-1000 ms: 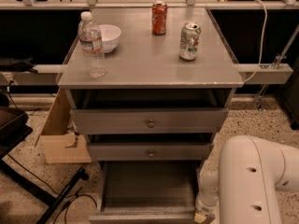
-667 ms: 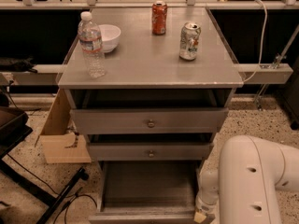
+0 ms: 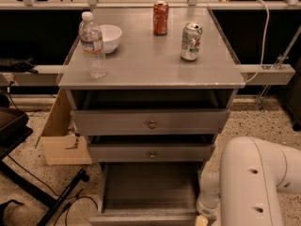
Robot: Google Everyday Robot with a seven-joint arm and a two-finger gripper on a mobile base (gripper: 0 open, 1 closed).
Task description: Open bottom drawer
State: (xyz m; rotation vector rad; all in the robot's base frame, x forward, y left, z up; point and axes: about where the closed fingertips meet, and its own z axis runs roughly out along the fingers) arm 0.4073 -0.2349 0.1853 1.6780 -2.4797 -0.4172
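Observation:
The grey cabinet has three drawers with round metal knobs. The bottom drawer stands pulled far out towards me. Its empty inside shows, and its front panel lies at the bottom edge of the view; its knob is out of view. My white arm comes in from the lower right. My gripper hangs at the drawer's front right corner, mostly cut off by the bottom edge. The top drawer and middle drawer each stand slightly out.
On the cabinet top stand a water bottle, a white bowl, a red can and a silver-green can. A cardboard box sits left of the cabinet. Dark chair legs and cables lie on the floor at the left.

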